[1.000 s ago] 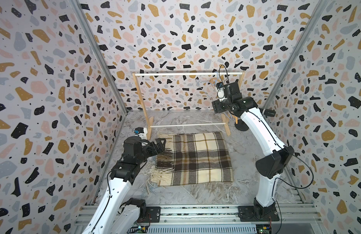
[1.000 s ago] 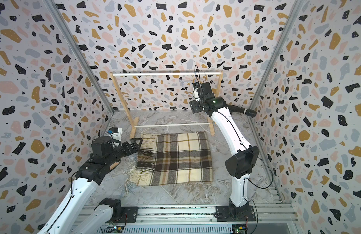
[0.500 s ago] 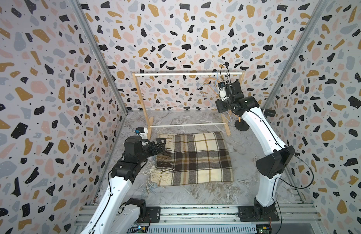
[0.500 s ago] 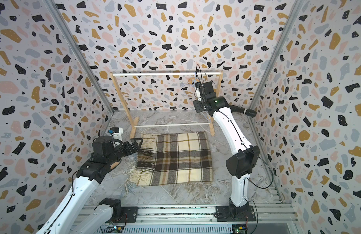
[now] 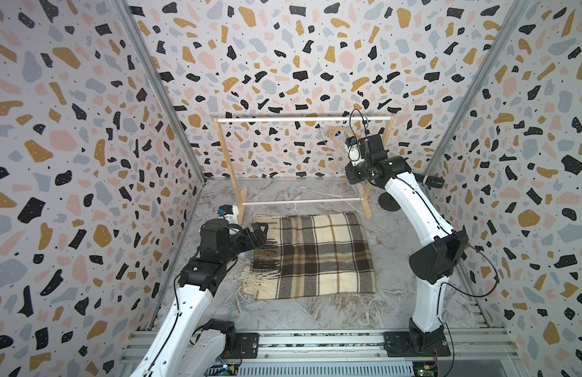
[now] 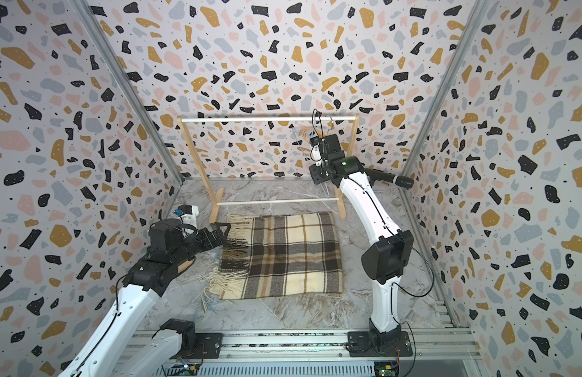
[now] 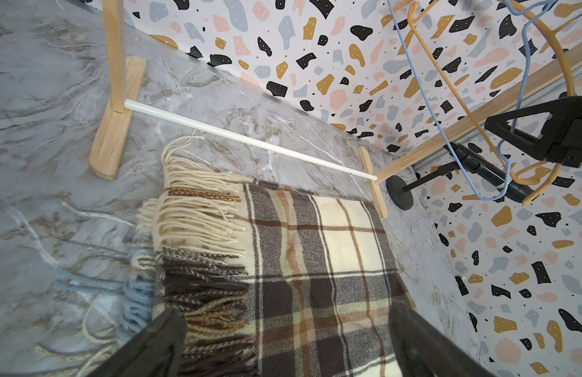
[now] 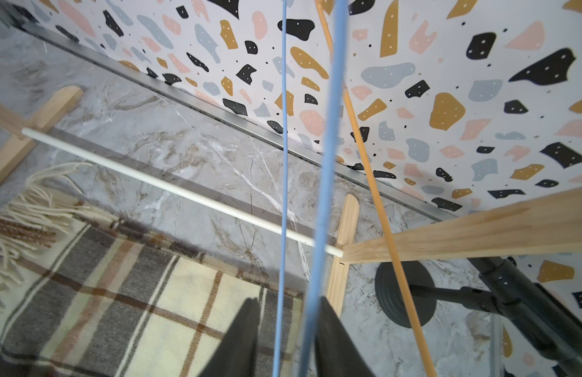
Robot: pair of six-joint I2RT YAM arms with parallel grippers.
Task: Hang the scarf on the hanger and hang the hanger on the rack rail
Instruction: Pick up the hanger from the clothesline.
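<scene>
Hanger-fetch step, apparently: right gripper sits narrow around blue hanger, hold unclear; left gripper gapes wide above fringe of scarf, pinch likely next.

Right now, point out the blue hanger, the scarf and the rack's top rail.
blue hanger [image 8: 328, 130]: right wrist view, on its thicker-looking strand.
scarf [image 5: 322, 258]: in a top view, middle of the plaid.
top rail [image 5: 283, 119]: in a top view, on the white rod.

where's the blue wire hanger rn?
The blue wire hanger hangs under the white top rail of the wooden rack, near its right end in both top views, beside the orange wire hanger; its wire runs between the fingers of the right gripper.
</scene>
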